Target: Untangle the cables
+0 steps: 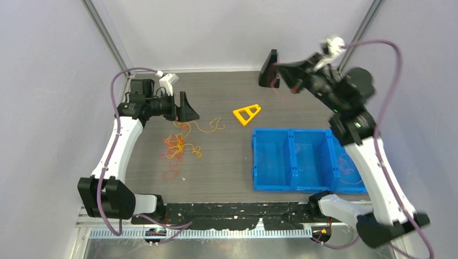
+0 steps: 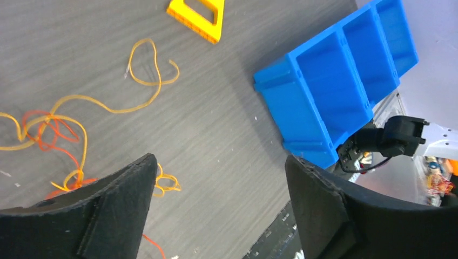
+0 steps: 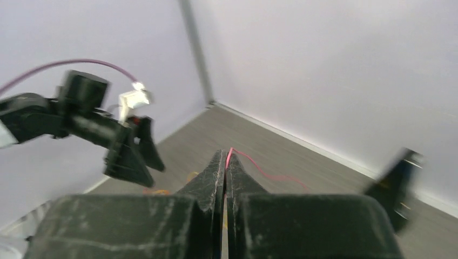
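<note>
Well, the only markings we find are on the strip [image 1: 216, 232] along the near table edge, and they are too small to read.

The left arm reaches forward along the left side. The left gripper [image 1: 185, 107] points right, over the table [image 1: 227, 172], high above the cables [image 1: 178, 145]. Its fingers stand wide apart and hold nothing.

The right arm rises high and bends back toward the far wall. The right gripper [image 1: 273, 73] is raised over the far middle of the table, well apart from the heap.

From above, the cables lie left of centre as a loose orange, yellow and red tangle. A yellow strand [image 1: 208, 127] trails toward the yellow triangular frame [image 1: 247, 113]. The blue bin [image 1: 291, 131], with three compartments, sits to the right.

The left wrist view [image 2: 220, 162] shows that yellow strand [image 2: 146, 70] curling free of the knot [image 2: 51, 127], with the frame [image 2: 197, 19] and bin [image 2: 324, 81] beyond.

The right wrist view best shows what the right gripper [image 3: 226, 159] holds. Its fingers are pressed together on a thin red strand [image 3: 254, 166] that runs off toward the floor. The same view, blurred, shows the left arm [image 3: 81, 116] opposite.
</note>
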Robot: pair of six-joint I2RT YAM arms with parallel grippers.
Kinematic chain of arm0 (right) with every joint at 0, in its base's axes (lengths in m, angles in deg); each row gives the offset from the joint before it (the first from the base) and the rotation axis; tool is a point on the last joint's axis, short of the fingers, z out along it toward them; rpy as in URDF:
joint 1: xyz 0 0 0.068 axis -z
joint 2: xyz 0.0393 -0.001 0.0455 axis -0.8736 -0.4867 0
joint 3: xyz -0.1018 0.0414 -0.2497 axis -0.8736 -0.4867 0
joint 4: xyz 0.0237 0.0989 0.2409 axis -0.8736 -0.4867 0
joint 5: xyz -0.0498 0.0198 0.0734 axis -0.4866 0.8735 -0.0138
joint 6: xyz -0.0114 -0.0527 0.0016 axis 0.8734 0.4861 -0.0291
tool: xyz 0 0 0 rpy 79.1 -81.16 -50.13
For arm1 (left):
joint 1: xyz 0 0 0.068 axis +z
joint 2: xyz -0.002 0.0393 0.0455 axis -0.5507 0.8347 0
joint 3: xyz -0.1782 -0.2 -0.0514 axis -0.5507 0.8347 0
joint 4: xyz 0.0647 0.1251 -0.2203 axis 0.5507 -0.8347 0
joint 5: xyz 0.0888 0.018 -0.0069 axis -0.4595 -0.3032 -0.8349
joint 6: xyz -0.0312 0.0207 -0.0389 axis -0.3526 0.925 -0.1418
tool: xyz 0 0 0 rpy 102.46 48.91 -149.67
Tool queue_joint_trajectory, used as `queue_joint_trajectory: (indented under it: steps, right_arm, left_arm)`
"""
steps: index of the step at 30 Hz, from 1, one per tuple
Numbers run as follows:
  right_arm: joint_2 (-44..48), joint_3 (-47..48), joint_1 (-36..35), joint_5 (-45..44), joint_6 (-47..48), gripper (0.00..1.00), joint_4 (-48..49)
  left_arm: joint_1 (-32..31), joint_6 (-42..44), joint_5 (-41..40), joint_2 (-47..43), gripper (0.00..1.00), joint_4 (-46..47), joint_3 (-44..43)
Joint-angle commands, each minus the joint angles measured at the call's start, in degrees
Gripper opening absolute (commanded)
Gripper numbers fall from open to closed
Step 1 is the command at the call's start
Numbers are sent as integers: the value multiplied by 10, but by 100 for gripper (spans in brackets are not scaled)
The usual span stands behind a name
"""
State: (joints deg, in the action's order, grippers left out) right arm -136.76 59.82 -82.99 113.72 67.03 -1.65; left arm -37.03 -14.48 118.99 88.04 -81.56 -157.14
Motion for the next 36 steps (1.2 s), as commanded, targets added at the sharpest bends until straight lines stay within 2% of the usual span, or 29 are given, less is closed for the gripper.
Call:
queue_joint_trajectory:
  steps: [1,7,12,16,20,24,29,36]
  right_arm:
    - [131,-46,65,-59,94,5,-160]
    - [260,-75,196,-171,184,5,-283]
    - [343,-87,267,-209,234,6,-363]
    - [371,-90,324,-234,246,5,-423]
    - [367,-118,365,-304,244,6,-459]
    - [334,-159,371,-395,249,5,-471]
    - [288,-192,371,-422,291,5,-437]
    - [240,-234,382,-412,379,6,-407]
  left_arm:
    - [3,19,1,-25,94,73,-18]
    - [1,23,15,24,99,63,-61]
    - [-5,18,20,52,100,67,-96]
    - [-14,15,23,69,99,67,-114]
    - [-26,7,23,75,100,73,-119]
    - [-38,5,23,73,100,78,-114]
    - [-41,6,21,66,100,78,-103]
    - [-41,24,4,68,100,54,-113]
